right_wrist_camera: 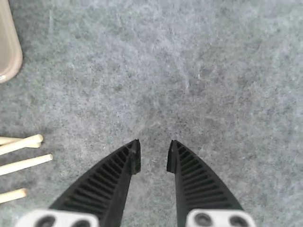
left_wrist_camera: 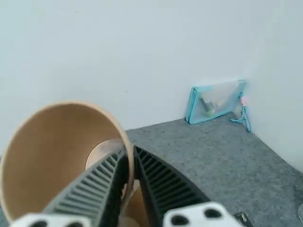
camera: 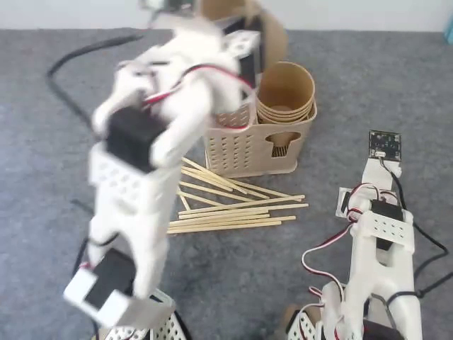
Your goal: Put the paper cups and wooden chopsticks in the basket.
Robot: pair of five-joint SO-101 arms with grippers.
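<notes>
1. High view: the left arm (camera: 141,191) stands raised over the basket (camera: 258,145). Its far end is blurred, so the fingers cannot be made out here. A paper cup (camera: 274,32) lies tilted on its side at that end, above the basket's far edge. A stack of paper cups (camera: 285,92) stands upright in the right end of the basket. The wooden chopsticks (camera: 233,209) lie loose on the grey carpet (camera: 368,78), just in front of the basket. The right arm (camera: 382,241) is low at the right, apart from the chopsticks.
2. Left wrist view: the left gripper (left_wrist_camera: 130,153) is clamped on the paper cup (left_wrist_camera: 52,151). The cup's wall is pinched between the two ribbed fingers (left_wrist_camera: 161,179), one inside the mouth and one outside. A blue pouch (left_wrist_camera: 218,101) leans against the wall (left_wrist_camera: 118,47) beyond.
3. Right wrist view: the right gripper (right_wrist_camera: 152,156) has its jaws a little apart and holds nothing, with bare carpet showing between them. The ends of some wooden chopsticks (right_wrist_camera: 26,163) lie near it, and a corner of the basket (right_wrist_camera: 7,47) shows farther off.
</notes>
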